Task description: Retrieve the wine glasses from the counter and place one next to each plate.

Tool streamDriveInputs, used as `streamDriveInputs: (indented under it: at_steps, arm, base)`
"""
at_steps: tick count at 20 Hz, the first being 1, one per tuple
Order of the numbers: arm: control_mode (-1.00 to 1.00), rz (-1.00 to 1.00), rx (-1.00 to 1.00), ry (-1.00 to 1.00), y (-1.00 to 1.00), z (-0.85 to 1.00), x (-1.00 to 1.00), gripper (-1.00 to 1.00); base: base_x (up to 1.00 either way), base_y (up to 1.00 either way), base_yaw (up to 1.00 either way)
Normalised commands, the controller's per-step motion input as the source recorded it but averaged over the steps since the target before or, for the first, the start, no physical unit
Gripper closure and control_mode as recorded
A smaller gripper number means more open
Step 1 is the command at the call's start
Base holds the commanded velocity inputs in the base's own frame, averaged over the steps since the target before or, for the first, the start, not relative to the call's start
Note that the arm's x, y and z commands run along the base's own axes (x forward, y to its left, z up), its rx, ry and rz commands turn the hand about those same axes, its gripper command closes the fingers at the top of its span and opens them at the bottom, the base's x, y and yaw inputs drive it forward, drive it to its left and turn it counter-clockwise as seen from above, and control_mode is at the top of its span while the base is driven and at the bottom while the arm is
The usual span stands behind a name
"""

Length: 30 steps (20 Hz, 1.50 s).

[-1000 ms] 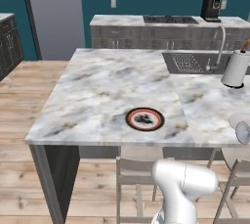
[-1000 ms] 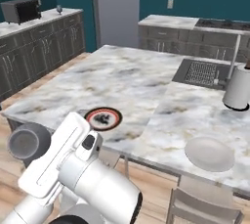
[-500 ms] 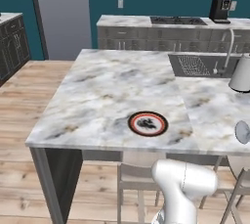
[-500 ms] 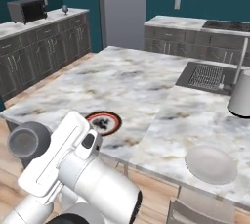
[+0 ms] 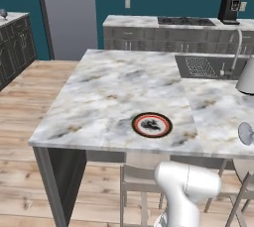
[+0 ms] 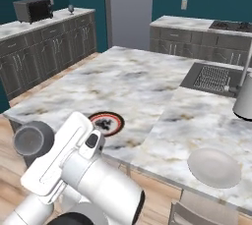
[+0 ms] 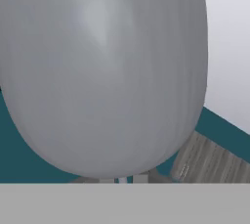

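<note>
A smoky grey wine glass bowl (image 7: 102,71) looms right in front of the hand camera and hides my fingers; my gripper is shut on this glass. In the right base view its round grey bowl (image 6: 32,139) sits at the end of my folded arm, low and left of the island. A second small wine glass (image 6: 71,9) stands on the marble counter (image 6: 29,26) far left, beside the microwave. On the island lie the red-rimmed plate (image 5: 152,124) (image 6: 106,122) and, to its right, the off-white plate (image 6: 214,167) (image 5: 246,133).
The island holds a sink (image 5: 203,66) with a faucet and a tall grey-white cylinder (image 6: 244,98) at its right end. Stools (image 5: 141,191) stand under the near edge. A microwave (image 6: 33,9) sits on the left counter and a coffee machine (image 5: 229,9) on the back counter.
The whole picture has shifted as the base moved, showing more of the left counter. The arm keeps its folded pose with the glass; the plates have not moved.
</note>
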Motion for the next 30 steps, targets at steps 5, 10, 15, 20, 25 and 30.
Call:
streamDriveInputs:
  at_steps: [5, 10, 15, 20, 25, 30]
  arm:
    - [-1.0, 0.03, 0.0, 0.36, -0.25, -0.03, 0.4, 1.0]
    - [-1.0, 0.0, -0.02, 0.42, -0.05, -0.15, 0.39, 1.0]
    - [-1.0, -0.01, -0.14, 0.27, 0.0, -0.32, 0.45, 1.0]
    - [-1.0, 0.0, -0.1, 0.21, -0.1, -0.31, 0.47, 1.0]
    - [-1.0, 0.0, -0.04, 0.14, -0.28, -0.24, 0.33, 1.0]
    - [-1.0, 0.0, -0.08, 0.01, -0.09, -0.26, 0.32, 1.0]
  base:
    - [0.0, 0.0, 0.0]
    - [0.0, 0.0, 0.0]
    - [0.0, 0.0, 0.0]
    - [0.0, 0.0, 0.0]
    - [0.0, 0.0, 0.0]
    - [0.0, 0.0, 0.0]
